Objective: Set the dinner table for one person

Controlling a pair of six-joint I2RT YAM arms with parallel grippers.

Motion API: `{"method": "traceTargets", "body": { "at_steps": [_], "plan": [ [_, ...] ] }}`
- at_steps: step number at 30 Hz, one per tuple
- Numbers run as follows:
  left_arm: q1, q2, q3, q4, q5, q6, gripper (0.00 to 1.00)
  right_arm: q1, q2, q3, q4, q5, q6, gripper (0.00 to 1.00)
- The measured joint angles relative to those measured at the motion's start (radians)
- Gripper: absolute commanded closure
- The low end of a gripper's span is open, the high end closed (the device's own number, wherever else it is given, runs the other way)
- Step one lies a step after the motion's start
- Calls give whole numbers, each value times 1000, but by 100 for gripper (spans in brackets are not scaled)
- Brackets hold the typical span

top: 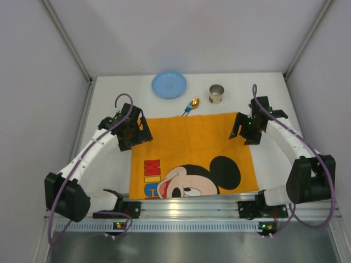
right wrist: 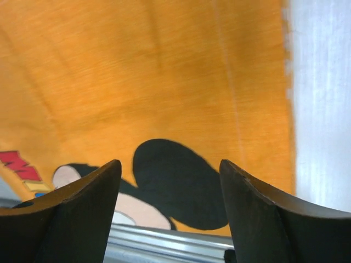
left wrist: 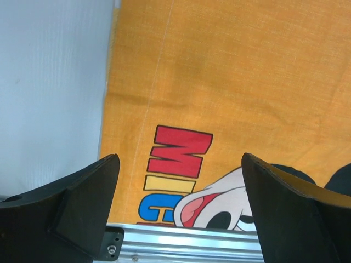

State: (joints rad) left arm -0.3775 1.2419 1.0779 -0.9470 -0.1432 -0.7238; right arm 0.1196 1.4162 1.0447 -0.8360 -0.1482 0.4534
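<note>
The white dinner table [top: 109, 164] carries an orange cartoon-mouse placemat [top: 189, 137] spread flat in the middle. A blue plate [top: 169, 85], a spoon [top: 191, 105] and a small metal cup [top: 216, 93] lie beyond the placemat's far edge. My left gripper [top: 133, 131] hovers over the placemat's far left corner, open and empty; its wrist view shows the placemat [left wrist: 230, 82] and bare table [left wrist: 49, 82]. My right gripper [top: 247, 130] hovers over the far right corner, open and empty, with the placemat [right wrist: 164, 82] below it.
An aluminium rail [top: 192, 211] runs along the near edge by the arm bases. White walls enclose the table on the left, right and back. The rail also shows in the left wrist view [left wrist: 186, 241] and the right wrist view [right wrist: 164, 241].
</note>
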Motion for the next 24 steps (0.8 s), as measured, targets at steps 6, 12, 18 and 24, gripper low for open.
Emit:
{"method": "traceTargets", "body": {
  "at_steps": [6,12,18,24],
  "plan": [
    [4,218,0,154,25,46,4,53,27,-85,148,-115,28,92],
    [10,462,57,228,41,92,5,55,172,-189,210,-150,45,100],
    [30,558,91,278,43,112,5,55,163,-235,239,-184,48,100],
    [73,581,105,297,53,124,6,55,115,-297,275,-205,67,100]
  ]
}}
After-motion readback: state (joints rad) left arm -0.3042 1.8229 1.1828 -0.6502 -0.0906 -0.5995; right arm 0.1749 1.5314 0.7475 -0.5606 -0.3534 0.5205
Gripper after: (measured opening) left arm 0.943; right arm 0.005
